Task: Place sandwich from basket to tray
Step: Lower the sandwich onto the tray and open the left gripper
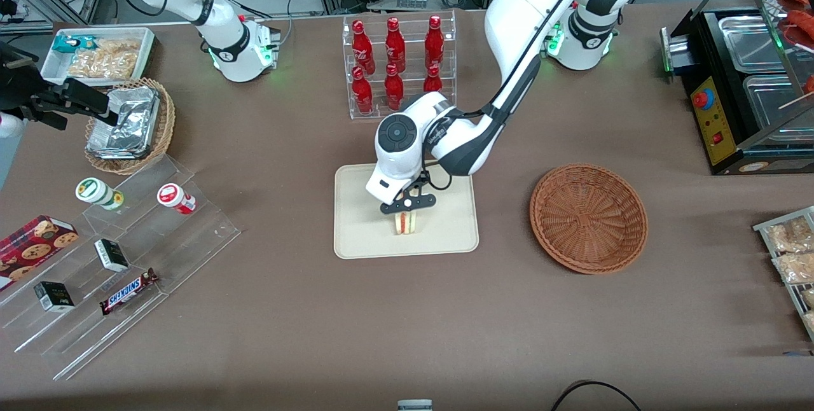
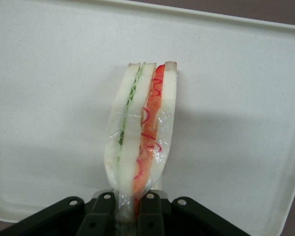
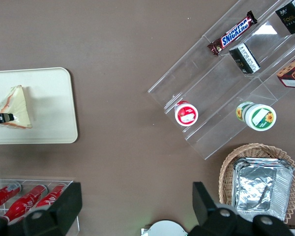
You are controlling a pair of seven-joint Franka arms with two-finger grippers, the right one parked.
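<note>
We log the gripper low over the tray, its fingers pinching the sandwich at one end. In the wrist view the two black fingers press against the bread on either side, with clear wrap bunched between them. The sandwich stands on edge, cut face toward the wrist camera: pale bread outside, a green layer next to one slice, a red layer next to the other. In the parked arm's wrist view we see its triangular side over the tray, with a black fingertip at its corner. We cannot tell whether its lower edge touches the tray surface or sits just above it.

The tray lies at table centre, nearer the front camera than the rack of red bottles. The basket sits on the brown table beside the tray, toward the working arm's end, apart from it; we see nothing in it.

Toward the parked arm's end we note a clear stepped stand with two small jars, small dark boxes and a Snickers bar, plus a tan wicker basket holding foil containers. A black food warmer stands at the working arm's end.
</note>
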